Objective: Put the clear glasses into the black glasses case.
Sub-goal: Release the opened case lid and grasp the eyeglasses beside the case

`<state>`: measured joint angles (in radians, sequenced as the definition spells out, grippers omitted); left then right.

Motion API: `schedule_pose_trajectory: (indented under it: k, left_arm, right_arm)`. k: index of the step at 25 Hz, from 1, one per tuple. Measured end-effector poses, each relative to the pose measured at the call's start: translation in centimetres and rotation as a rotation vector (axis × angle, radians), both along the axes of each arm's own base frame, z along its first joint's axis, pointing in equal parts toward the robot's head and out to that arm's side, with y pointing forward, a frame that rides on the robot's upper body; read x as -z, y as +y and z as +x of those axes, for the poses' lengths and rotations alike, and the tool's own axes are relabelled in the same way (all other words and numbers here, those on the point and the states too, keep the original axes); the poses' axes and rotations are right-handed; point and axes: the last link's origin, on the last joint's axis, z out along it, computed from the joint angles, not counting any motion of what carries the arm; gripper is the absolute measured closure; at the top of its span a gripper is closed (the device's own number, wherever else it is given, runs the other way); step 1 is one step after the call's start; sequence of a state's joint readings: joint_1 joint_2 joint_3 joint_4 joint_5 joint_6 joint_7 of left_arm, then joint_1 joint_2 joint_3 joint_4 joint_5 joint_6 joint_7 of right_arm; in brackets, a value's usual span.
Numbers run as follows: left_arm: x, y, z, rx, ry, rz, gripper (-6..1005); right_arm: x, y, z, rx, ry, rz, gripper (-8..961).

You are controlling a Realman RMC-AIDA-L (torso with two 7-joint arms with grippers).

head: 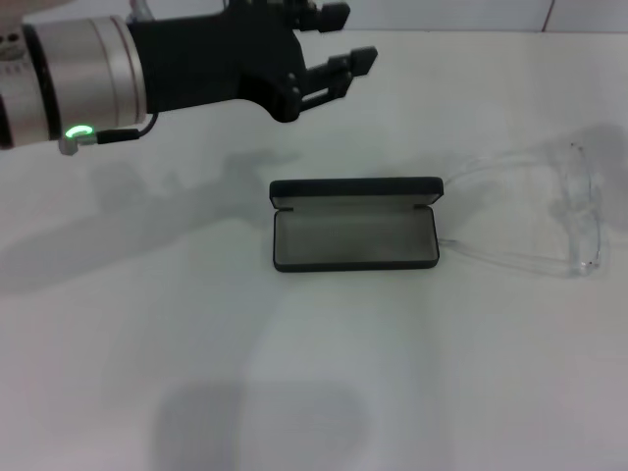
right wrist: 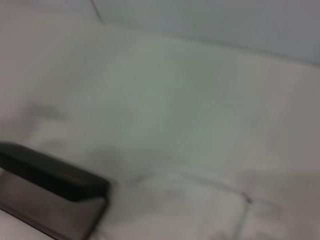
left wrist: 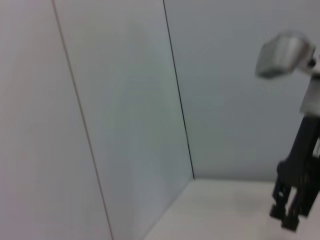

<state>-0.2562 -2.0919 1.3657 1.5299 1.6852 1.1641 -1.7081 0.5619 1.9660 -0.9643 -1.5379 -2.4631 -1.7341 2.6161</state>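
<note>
The black glasses case (head: pixel 354 225) lies open in the middle of the white table, its lid standing at the far side and its grey lining showing. The right wrist view shows the case (right wrist: pixel 52 179) too, with a small orange mark on its lid. The clear glasses (head: pixel 585 224) lie to the case's right, unfolded, with the temple arms reaching toward the case; one temple arm (right wrist: pixel 243 212) shows faintly in the right wrist view. My left gripper (head: pixel 351 37) hovers open and empty above the far left of the table. My right gripper (left wrist: pixel 288 216) shows far off in the left wrist view, pointing down.
The white table (head: pixel 314 373) runs to a pale panelled wall (left wrist: pixel 125 100) at the back. The left arm casts a shadow (head: pixel 118 226) left of the case.
</note>
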Motion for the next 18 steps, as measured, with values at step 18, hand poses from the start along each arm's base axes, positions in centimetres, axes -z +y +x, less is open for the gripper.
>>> schedule_pose_trajectory:
  k: [18]
  left_arm:
    - [-0.2, 0.6, -0.7, 0.033, -0.069, -0.042, 558]
  right_arm:
    - [4.8, 4.1, 0.7, 0.131, -0.230, -0.064, 518]
